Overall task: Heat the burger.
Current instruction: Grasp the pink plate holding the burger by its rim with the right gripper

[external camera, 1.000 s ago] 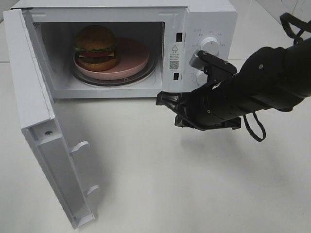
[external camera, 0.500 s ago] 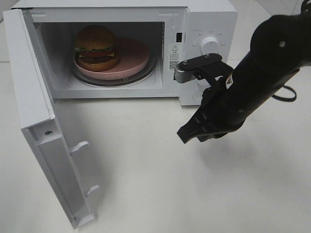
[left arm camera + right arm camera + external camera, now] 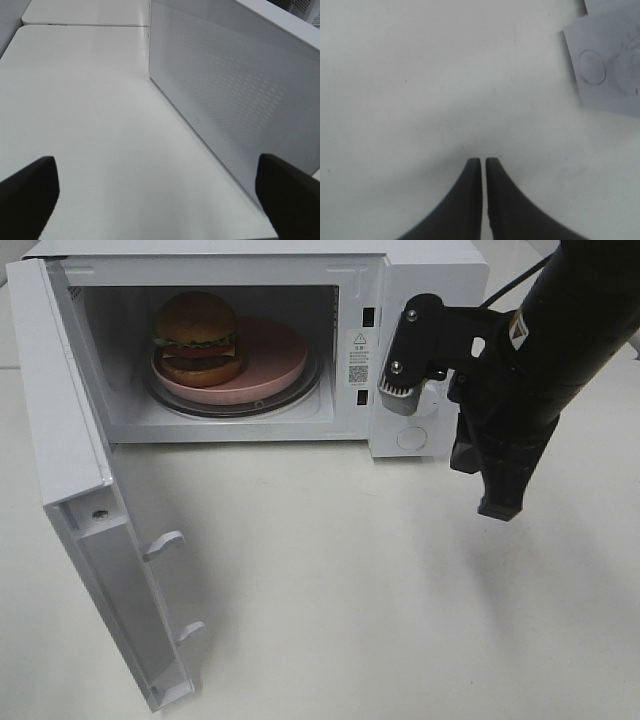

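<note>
The burger (image 3: 197, 337) stands on the left part of its pink plate (image 3: 275, 355) on the turntable inside the white microwave (image 3: 430, 270). The microwave door (image 3: 70, 460) hangs wide open to the left. My right gripper (image 3: 500, 508) is shut and empty, pointing down at the table in front of the control panel's right side. In the right wrist view its fingers (image 3: 483, 161) are pressed together above bare table. My left gripper (image 3: 156, 165) is open and empty beside the microwave's open door. It does not show in the exterior view.
My right arm covers the upper dial of the control panel; a round button (image 3: 411, 438) shows below it. The panel's lower corner (image 3: 605, 65) shows in the right wrist view. White table (image 3: 350, 590) lies in front of the microwave.
My right arm has swung from low in front of the control panel upward and slightly to the right. Its gripper turned from pointing left to pointing down. The burger and door have not moved.
</note>
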